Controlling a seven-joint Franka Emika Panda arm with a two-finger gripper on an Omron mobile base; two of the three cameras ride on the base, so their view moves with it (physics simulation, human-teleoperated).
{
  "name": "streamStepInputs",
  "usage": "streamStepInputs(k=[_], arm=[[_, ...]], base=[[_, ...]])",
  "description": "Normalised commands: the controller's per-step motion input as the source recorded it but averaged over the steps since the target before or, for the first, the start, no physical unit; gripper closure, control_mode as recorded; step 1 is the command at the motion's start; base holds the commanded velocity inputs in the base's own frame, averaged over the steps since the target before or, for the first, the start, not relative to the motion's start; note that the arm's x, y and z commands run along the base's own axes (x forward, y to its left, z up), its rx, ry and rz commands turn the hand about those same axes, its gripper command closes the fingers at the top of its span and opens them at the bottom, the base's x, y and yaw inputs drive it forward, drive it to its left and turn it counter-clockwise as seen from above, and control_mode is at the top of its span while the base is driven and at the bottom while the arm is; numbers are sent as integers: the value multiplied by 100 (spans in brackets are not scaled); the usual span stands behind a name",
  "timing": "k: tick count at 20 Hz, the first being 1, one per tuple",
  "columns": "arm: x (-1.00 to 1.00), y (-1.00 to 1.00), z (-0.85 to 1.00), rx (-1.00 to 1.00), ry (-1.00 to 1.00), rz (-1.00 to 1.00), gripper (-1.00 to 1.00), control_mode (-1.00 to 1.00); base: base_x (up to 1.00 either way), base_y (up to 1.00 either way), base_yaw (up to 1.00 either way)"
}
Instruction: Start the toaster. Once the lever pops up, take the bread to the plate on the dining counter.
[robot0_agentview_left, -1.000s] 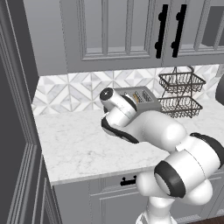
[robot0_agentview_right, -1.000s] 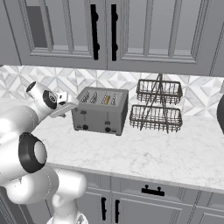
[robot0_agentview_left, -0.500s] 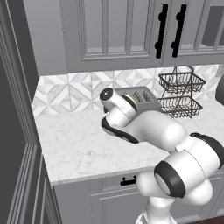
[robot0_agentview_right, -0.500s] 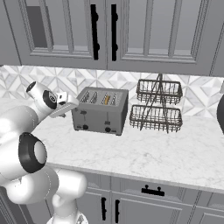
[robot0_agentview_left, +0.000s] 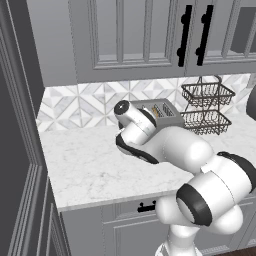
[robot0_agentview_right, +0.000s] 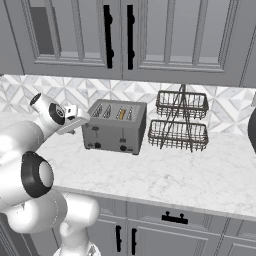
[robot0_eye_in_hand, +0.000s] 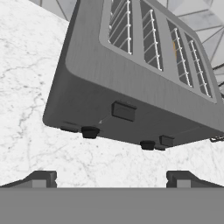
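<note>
The boxy grey toaster (robot0_agentview_right: 115, 131) stands on the marble worktop against the tiled wall; in the left base view the toaster (robot0_agentview_left: 164, 111) is partly hidden behind my arm. A thin tan slice of bread (robot0_agentview_right: 121, 114) sits in one slot and shows as an orange sliver, the bread (robot0_eye_in_hand: 175, 46), in the hand view. My gripper (robot0_agentview_right: 81, 120) hovers just left of the toaster's front, open and holding nothing. In the hand view the gripper (robot0_eye_in_hand: 111, 179) faces the toaster (robot0_eye_in_hand: 131, 74), whose near lever (robot0_eye_in_hand: 124, 111) and dark knobs lie a short way ahead. The plate and the dining counter are out of view.
A two-tier wire basket rack (robot0_agentview_right: 180, 122) stands right of the toaster, also the rack (robot0_agentview_left: 206, 107). Marble worktop (robot0_agentview_right: 175, 175) stretches in front. Grey cabinets (robot0_agentview_right: 120, 35) hang above. A dark rounded object (robot0_agentview_right: 252, 130) is at the right edge. A tall dark panel (robot0_agentview_left: 15, 150) bounds the left.
</note>
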Motion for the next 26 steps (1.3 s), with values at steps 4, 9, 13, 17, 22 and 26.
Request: streamStepInputs(k=[4, 9, 13, 17, 22, 26], arm=[[0, 0, 0, 0, 0, 0, -100, -100], [0, 0, 0, 0, 0, 0, -100, -100], [0, 0, 0, 0, 0, 0, -100, -100], [0, 0, 0, 0, 0, 0, -100, -100], [0, 0, 0, 0, 0, 0, -100, -100], [0, 0, 0, 0, 0, 0, -100, -100]], base=[[0, 0, 0], [0, 0, 0], [0, 0, 0], [0, 0, 0], [0, 0, 0], [0, 0, 0]])
